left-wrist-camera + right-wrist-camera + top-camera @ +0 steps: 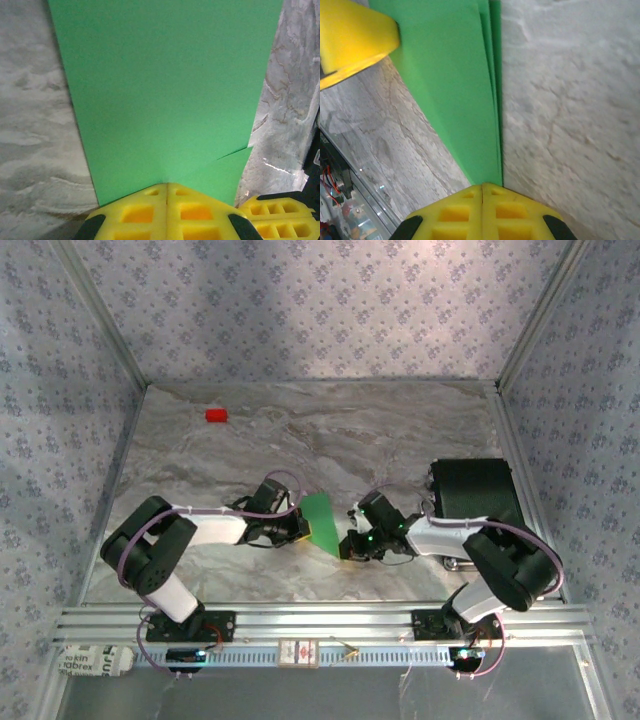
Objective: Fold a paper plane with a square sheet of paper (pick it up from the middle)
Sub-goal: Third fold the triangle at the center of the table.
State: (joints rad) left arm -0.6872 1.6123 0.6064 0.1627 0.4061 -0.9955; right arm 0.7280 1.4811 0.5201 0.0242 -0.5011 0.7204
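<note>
- top external: green paper point(320, 520) at mid-table over the marble table point(400, 430), held between both grippers; folded and tapered; long axis runs far to near, wide end far, narrow tip near and slightly right; left gripper point(303, 527) pinched on its left edge; right gripper point(347, 543) closed on the near tip; red block point(216, 415) far left, well apart; black box point(472, 490) beside the right arm
- left wrist: yellow fingers point(135, 212) together, clamped on the paper's edge; sheet widens up the frame; flap corner lower right
- right wrist: fingers point(455, 212) together on the narrow tip; stacked layers along the right edge; paper widens up-left
</note>
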